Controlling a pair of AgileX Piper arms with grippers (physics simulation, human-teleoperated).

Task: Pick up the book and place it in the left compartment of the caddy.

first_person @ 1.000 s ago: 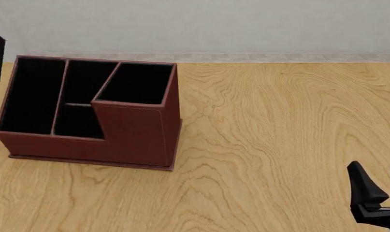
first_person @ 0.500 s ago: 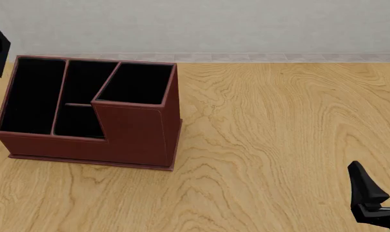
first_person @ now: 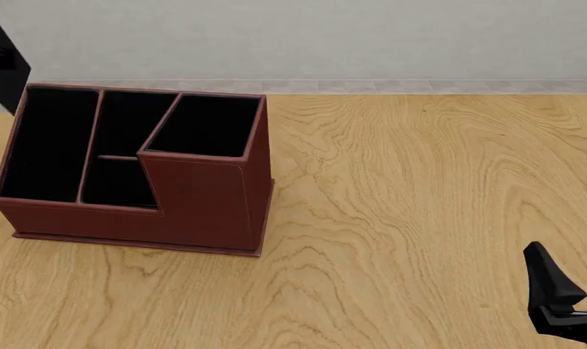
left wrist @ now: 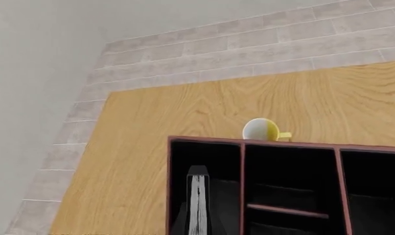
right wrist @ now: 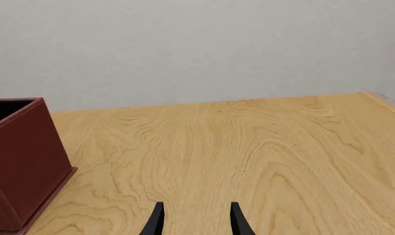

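The book (left wrist: 197,200) appeared edge-on in the left wrist view, white pages between black covers, down the middle of the camera's line over the left compartment (left wrist: 218,164) of the caddy (first_person: 201,203). It had not gone in. It hung above the slot's opening, and I could not tell how high.

The left gripper (left wrist: 197,229) was barely in view, with only dark slopes on either side of the book at the picture's edge. Since the book was off the table and centred on the fingers' line, I judged the gripper clamped on it. In the front view, a black shape at the far left edge, beyond the caddy's low end, was the gripper or the book. I could not separate the 2.

The step in hand looked like the carry to the slot, close to the drop. The next move called for keeping the book's thin side in line with the long, narrow slot, clear of the divider beside the 2 small middle cells. Then it called for lowering the book before letting go.

A white and yellow mug (left wrist: 263,130) stood on the table (first_person: 420,182) just behind the caddy. The right gripper (right wrist: 196,221) rested low, well apart from the caddy, its fingers spread and empty.
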